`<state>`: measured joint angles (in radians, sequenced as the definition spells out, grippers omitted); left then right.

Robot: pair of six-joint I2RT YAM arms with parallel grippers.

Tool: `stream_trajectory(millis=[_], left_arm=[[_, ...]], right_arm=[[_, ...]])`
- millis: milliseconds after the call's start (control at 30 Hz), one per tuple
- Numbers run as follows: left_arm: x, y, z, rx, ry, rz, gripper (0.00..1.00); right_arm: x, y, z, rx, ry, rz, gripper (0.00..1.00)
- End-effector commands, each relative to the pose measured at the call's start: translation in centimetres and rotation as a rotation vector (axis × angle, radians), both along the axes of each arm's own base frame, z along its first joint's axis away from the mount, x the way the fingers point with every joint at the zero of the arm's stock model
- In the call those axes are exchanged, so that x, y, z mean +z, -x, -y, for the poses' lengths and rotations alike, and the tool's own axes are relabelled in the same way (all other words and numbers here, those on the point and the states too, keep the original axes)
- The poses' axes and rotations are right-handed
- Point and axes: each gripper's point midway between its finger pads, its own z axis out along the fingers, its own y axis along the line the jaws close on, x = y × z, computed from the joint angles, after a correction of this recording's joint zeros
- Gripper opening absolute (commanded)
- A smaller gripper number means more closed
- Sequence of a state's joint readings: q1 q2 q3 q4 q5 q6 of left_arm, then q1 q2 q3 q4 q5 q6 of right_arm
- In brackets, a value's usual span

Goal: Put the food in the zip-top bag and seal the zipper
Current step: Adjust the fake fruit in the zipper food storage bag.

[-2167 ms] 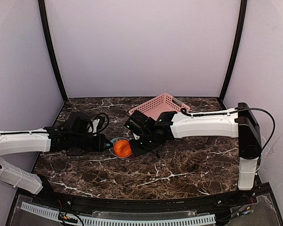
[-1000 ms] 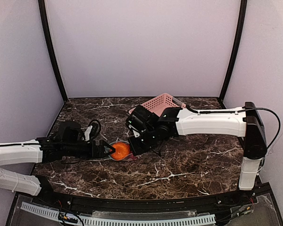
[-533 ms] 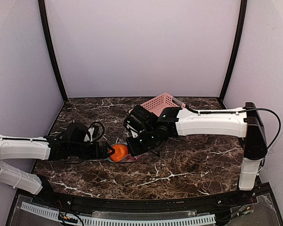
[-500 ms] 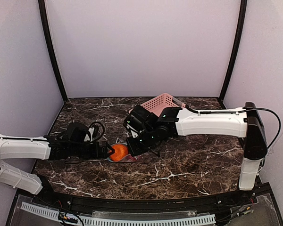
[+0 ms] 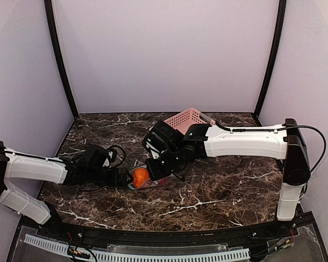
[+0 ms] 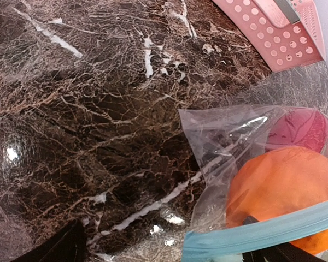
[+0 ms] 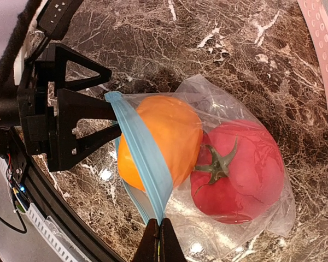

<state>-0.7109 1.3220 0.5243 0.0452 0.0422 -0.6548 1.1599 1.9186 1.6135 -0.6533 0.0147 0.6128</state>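
Currently the bag lies on the bench, near its middle and just in front of the pink basket, between the two grippers. Both foods are inside it. The red food, w/ a green stem, sits deeper in the bag. The orange food touches it and sits at the mouth end. The zipper bows in an arc right over the orange food, and some orange shows on both sides of the strip. Can't tell from these views how much of the strip is pressed closed.

R gripper is closed tight, fingers together, pinching one end of the zipper at the bag's edge. L gripper comes in low from the opposite side. Its two black fingers are spread apart, w/ the other end of the zipper in the gap between them. Can't tell whether either finger touches the strip. In the L wrist view the strip runs across the bottom of the frame, w/ the orange food bulging just behind it and the red food beyond. Clear plastic is crinkled on the bench around both foods.
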Motion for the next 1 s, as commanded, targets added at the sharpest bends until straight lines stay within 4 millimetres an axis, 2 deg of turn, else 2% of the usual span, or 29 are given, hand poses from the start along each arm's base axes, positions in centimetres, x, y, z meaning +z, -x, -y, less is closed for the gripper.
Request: stream_trajectory(millis=[0, 100, 167, 200, 233, 333, 467, 533, 700, 867, 967], left_arm=[[-0.1, -0.1, -0.4, -0.006, -0.034, 0.022, 0.99], [1.1, -0.4, -0.2, -0.006, -0.018, 0.045, 0.99], [2.8, -0.5, -0.1, -0.008, 0.006, 0.076, 0.99], [4.4, -0.7, 0.1, -0.009, 0.03, 0.106, 0.99], [4.8, -0.5, -0.1, -0.012, 0.025, 0.105, 0.99], [7.9, -0.1, -0.4, -0.019, 0.057, 0.156, 0.99], [10.6, 0.7, 0.2, -0.063, 0.13, 0.188, 0.99], [11.1, 1.2, 1.2, -0.113, 0.165, 0.174, 0.99], [10.1, 1.9, 2.9, -0.221, 0.151, 0.134, 0.99], [10.2, 3.1, 5.4, -0.365, 0.139, 0.142, 0.99], [9.9, 3.3, 5.6, -0.39, 0.126, 0.155, 0.99]], right_arm=[[2.7, 0.4, -0.6, 0.002, -0.081, 0.021, 0.0], [2.4, 0.3, -0.4, -0.011, -0.071, 0.021, 0.0], [2.2, 0.3, -0.2, -0.015, -0.068, 0.019, 0.0], [2.2, 0.4, -0.2, -0.016, -0.068, 0.018, 0.0], [2.1, 0.4, -0.2, -0.018, -0.067, 0.016, 0.0], [2.0, 0.4, -0.1, -0.018, -0.063, 0.015, 0.0], [2.2, 0.4, -0.2, -0.015, -0.068, 0.017, 0.0], [2.3, 0.4, -0.2, -0.015, -0.069, 0.019, 0.0], [2.8, 0.5, -0.4, -0.01, -0.085, 0.019, 0.0], [2.8, 0.5, -0.2, -0.014, -0.086, 0.017, 0.0], [2.7, 0.6, -0.2, -0.016, -0.086, 0.013, 0.0]])
